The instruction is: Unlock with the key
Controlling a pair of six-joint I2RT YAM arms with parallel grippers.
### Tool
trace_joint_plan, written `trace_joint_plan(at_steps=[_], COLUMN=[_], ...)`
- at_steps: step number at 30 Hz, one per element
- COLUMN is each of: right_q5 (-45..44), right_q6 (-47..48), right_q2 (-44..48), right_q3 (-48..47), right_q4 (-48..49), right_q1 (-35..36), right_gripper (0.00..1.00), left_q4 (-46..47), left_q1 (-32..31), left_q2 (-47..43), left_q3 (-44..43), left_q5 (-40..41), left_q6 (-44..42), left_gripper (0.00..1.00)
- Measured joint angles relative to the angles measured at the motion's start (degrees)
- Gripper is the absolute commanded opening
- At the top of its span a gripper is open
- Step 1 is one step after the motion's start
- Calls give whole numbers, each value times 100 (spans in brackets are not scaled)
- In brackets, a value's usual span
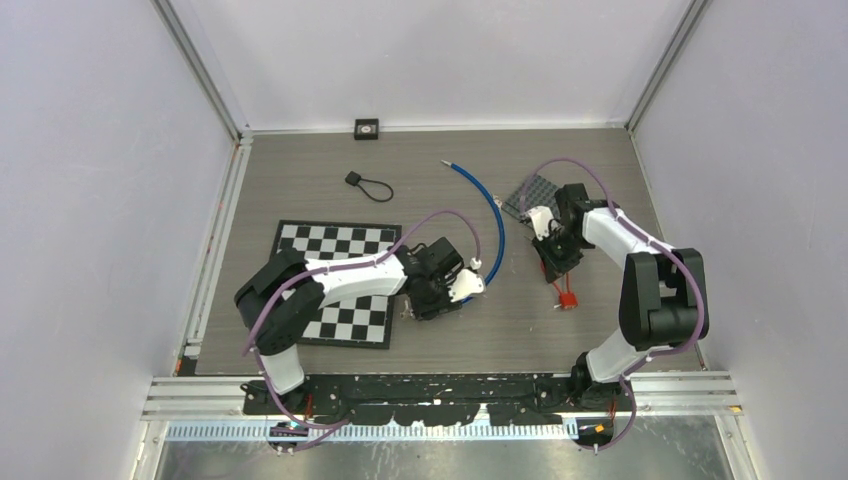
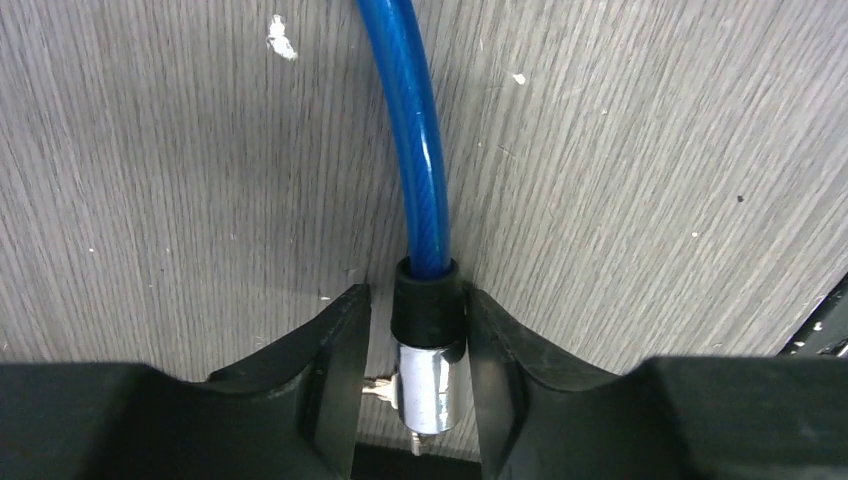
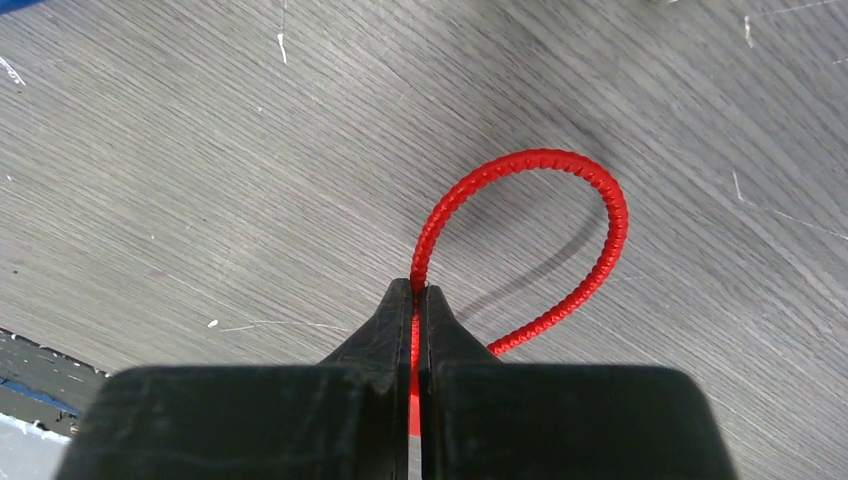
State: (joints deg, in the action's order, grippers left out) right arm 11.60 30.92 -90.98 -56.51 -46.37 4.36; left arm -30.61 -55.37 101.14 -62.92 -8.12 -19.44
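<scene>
A grey wood-grain table (image 1: 480, 340) is boxed in by white walls (image 1: 430, 60) w/ alu posts at the back corners. A checkerboard mat (image 1: 345, 240) is laid at the left, a grey gridded pad (image 1: 530, 192) at back right. The blue cable lock (image 2: 420, 150) is curved across mid-table. Its black collar (image 2: 428, 300) & chrome end (image 2: 430, 385) are straddled by the left gripper (image 2: 417, 295): one finger is touching, a sliver of gap is seen at the other, so a firm grip cannot be told. The right gripper (image 3: 420, 290) is clenched on a red cord (image 3: 600, 200) near the pad. The key itself is not made out; a red bit (image 1: 567, 298) just below that gripper is the body of a red cable padlock.
</scene>
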Motion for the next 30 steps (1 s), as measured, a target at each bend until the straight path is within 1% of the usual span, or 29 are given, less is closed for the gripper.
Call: trace_joint_plan(at_steps=[7, 11, 14, 21, 26, 28, 30], right_q5=[127, 184, 254, 398, 476, 507, 520], right_q6=[48, 85, 120, 260, 330, 352, 372], right_q2=[13, 92, 125, 120, -57, -162, -205], right_q3=[0, 2, 4, 7, -13, -17, -17], right_q4=[-131, -208, -219, -240, -260, -258, -264], right_q1=[42, 407, 800, 1746, 2120, 2153, 2216], right_gripper=[0, 0, 0, 0, 0, 1, 0], left_q4=[-184, -352, -389, -490, -535, -546, -549], left_q1=[4, 122, 221, 339, 387, 398, 400], left_q2=[-31, -101, -203, -411, -411, -411, -411], left_q3=[0, 7, 61, 273, 310, 330, 358], left_q5=[319, 444, 503, 551, 538, 494, 461], left_q6=[35, 107, 129, 149, 146, 144, 144], left_gripper=[27, 21, 19, 20, 22, 26, 35])
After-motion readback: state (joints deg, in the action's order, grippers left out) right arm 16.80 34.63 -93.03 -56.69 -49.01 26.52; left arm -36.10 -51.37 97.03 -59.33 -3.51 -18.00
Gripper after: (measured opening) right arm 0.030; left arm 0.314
